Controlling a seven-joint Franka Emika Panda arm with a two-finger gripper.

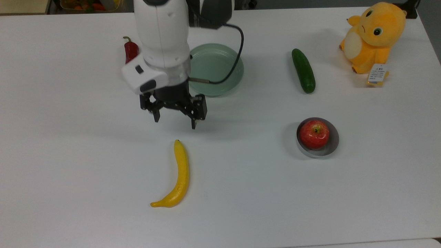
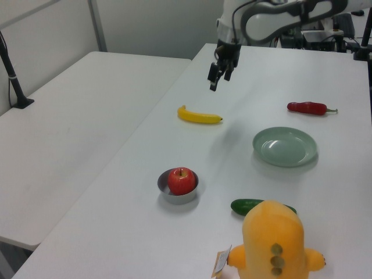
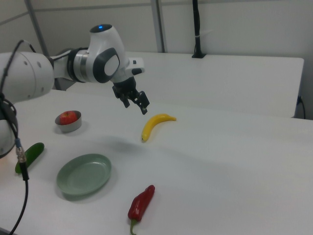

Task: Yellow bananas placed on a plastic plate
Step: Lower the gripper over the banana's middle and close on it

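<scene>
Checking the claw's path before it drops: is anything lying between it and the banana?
No. In the top view, bare white table separates the open claw from the banana; the left view shows the claw raised above it.

Glossy apple (image 1: 314, 134); seemingly metal dish (image 1: 332, 146)

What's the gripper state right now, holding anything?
Gripper: open, holding nothing, in the air short of the long curved yellow banana lying on the white table.
</scene>
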